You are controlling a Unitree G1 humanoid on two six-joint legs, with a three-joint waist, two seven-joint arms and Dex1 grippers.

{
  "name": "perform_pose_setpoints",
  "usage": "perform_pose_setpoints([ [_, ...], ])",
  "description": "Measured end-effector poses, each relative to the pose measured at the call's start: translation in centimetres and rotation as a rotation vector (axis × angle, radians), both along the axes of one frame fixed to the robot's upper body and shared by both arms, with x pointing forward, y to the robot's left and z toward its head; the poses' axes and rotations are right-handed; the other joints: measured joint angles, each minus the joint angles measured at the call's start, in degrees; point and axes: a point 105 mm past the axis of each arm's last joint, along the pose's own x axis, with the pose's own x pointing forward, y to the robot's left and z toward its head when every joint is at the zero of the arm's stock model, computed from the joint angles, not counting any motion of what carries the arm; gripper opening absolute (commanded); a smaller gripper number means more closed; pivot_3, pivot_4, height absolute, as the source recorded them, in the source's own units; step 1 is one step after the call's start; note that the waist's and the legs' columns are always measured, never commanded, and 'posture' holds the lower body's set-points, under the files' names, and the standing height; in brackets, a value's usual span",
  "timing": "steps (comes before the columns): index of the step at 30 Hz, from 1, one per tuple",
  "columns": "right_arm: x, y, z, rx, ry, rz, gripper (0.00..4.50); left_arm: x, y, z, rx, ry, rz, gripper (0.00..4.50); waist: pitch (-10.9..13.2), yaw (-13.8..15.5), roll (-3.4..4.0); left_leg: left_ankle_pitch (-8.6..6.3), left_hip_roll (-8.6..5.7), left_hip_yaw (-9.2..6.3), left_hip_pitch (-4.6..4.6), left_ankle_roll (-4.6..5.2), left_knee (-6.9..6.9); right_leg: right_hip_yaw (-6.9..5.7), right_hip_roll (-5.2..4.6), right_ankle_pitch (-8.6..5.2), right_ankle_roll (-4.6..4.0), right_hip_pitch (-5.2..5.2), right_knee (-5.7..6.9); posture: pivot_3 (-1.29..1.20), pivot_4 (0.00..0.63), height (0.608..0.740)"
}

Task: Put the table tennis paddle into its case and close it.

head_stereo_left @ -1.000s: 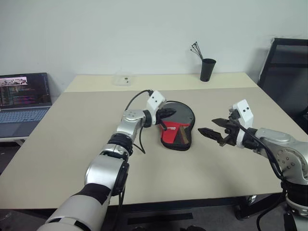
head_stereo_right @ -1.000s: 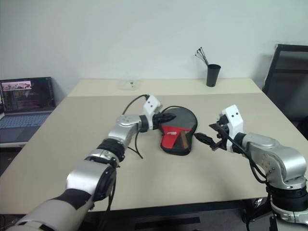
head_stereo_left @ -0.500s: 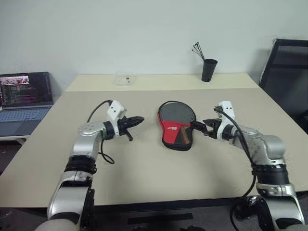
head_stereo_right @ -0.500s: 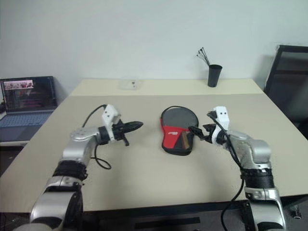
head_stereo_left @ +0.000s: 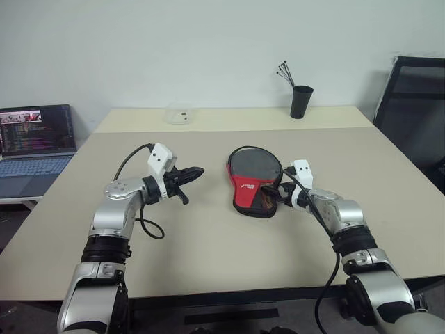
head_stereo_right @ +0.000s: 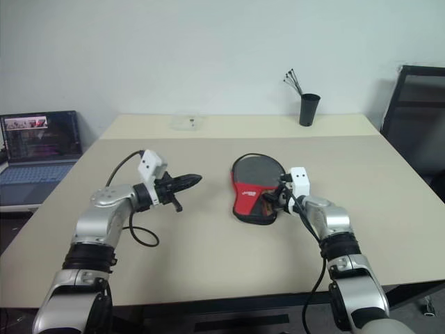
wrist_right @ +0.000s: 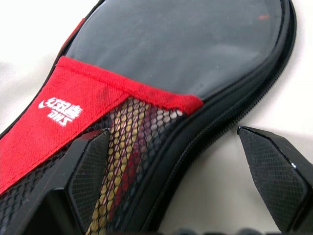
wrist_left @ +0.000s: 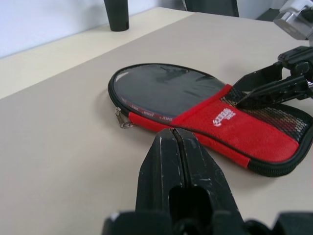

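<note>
The right gripper is standing wide open, empty, straddling the edge of the black-and-red zippered fabric case, whose long axis is running across its jaws; the shut, empty left gripper is hovering well apart.

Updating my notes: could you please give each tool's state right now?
Left tool: closed, holding nothing.
Right tool: open, straddling the black-and-red fabric paddle case's edge.
</note>
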Motion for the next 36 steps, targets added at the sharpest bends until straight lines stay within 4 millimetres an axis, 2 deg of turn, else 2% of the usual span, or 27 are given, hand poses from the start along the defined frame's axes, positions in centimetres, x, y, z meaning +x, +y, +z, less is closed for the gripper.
perform_pose_setpoints([
  [8,1.0,-0.4,0.1,-0.023,-0.036,-0.016,4.5,-0.2,-0.3,0.5,-0.009,-0.008,-0.011,0.02,0.0,-0.1,0.0,0.0,0.02,0.01,0.01,0.0,0.0,0.03,-0.02,0.01,-0.01,0.03,-0.01,0.0,0.15,0.74],
  [18,1.1,-3.6,0.2,-0.044,-0.04,-0.068,4.5,-0.3,0.1,0.6,-0.003,-0.005,0.0,0.02,0.0,0.0,0.0,0.0,0.02,0.03,0.02,0.0,-0.02,0.05,-0.02,0.01,-0.02,0.02,-0.02,0.0,0.15,0.74],
  [25,1.0,-3.1,-0.3,-0.031,-0.019,-0.057,4.5,-0.6,-0.1,0.7,-0.011,0.004,-0.026,0.02,0.0,-0.1,0.0,0.0,0.02,0.04,0.03,0.0,-0.02,0.07,-0.02,0.01,-0.02,0.02,-0.02,0.0,0.15,0.74],
  [36,1.3,-1.7,-1.1,-0.1,0.0,-0.012,4.5,-3.9,-1.0,1.6,-0.032,0.095,-0.245,0.02,0.0,-0.7,-0.01,0.0,0.03,0.11,0.31,0.0,-0.03,0.2,-0.01,0.02,-0.04,0.2,0.03,0.0,0.15,0.74],
])
